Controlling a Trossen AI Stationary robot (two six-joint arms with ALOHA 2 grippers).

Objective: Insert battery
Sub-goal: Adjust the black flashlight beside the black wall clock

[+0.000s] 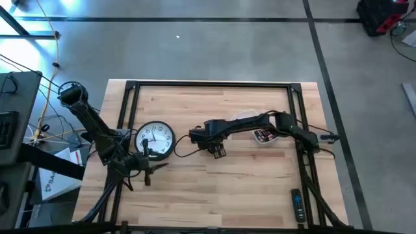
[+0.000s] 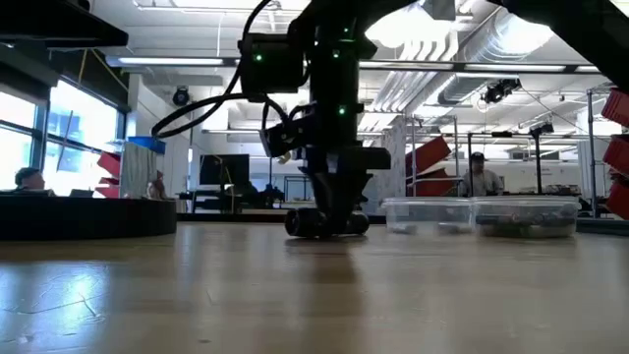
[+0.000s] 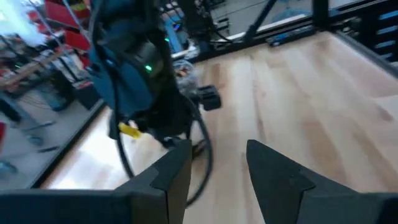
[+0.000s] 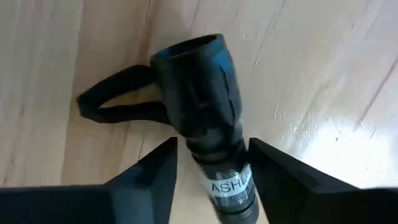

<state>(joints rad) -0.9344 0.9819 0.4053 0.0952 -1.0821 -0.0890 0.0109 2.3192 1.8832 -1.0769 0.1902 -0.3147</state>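
- Right gripper (image 4: 211, 177), jaws open, straddles a black flashlight (image 4: 202, 99) lying on the wooden tabletop (image 1: 247, 188).
- Left gripper (image 3: 214, 171), jaws open, hovers beside the wall clock (image 1: 155, 140).

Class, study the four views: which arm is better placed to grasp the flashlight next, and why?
Right. The right gripper already straddles the flashlight with fingers open. The left gripper waits open near the clock.

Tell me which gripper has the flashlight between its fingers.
The right gripper. Its fingers straddle the black flashlight lying mid-table, while the left gripper sits empty and open beside the wall clock, apart from the flashlight.
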